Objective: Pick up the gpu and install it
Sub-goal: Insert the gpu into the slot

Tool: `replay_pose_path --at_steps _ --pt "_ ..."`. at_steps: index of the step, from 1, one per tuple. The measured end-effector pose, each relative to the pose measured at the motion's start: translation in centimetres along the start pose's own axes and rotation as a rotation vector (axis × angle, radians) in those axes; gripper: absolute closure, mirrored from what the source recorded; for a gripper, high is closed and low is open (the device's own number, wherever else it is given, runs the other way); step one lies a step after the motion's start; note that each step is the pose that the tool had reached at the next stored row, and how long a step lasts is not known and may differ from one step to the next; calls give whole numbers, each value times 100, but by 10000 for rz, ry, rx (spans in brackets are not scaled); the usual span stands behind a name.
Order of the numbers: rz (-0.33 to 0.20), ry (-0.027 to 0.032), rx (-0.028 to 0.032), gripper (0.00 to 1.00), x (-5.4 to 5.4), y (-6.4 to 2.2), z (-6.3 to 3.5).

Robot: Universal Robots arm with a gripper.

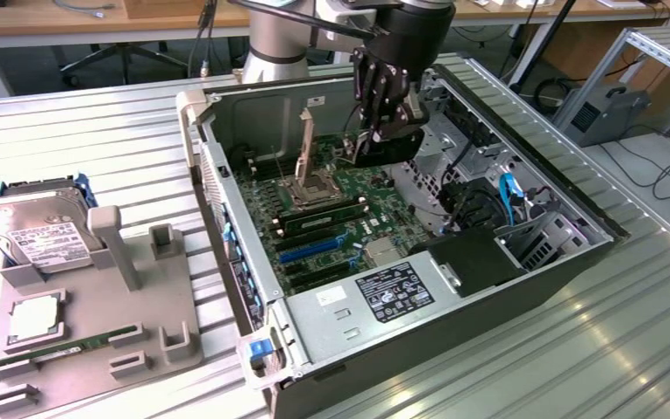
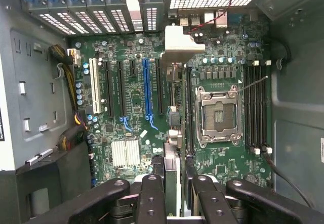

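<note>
Well off to the exterior view's left of the jaws, a hard drive point(image 1: 35, 229) stands in a grey holder point(image 1: 102, 305) on the slatted metal surface point(image 1: 91, 131), with a green memory stick point(image 1: 67, 349) lying low in the same holder. Nearer the jaws is the open computer case point(image 1: 224, 201). The jaws hang inside it, pinching the gpu point(image 1: 384, 147) point(image 2: 172, 178) edge-on above the motherboard point(image 1: 347, 196) point(image 2: 131, 97), apart from it. In the wrist view its silver end bracket point(image 2: 181, 44) lies far from the jaws, between the blue slot point(image 2: 147, 87) and the processor socket point(image 2: 217, 115).
</note>
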State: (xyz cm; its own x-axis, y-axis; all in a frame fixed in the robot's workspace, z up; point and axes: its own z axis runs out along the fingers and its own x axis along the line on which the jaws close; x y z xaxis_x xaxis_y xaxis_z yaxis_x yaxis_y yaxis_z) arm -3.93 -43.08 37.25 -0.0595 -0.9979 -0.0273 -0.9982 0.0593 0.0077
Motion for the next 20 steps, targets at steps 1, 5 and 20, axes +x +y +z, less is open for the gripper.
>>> replay_pose_path --at_steps 1,5,20 --pt "1 0 0 74 1 0 2" --pt "1 -1 0 74 10 0 10" --pt "0 1 -1 74 34 -2 34"
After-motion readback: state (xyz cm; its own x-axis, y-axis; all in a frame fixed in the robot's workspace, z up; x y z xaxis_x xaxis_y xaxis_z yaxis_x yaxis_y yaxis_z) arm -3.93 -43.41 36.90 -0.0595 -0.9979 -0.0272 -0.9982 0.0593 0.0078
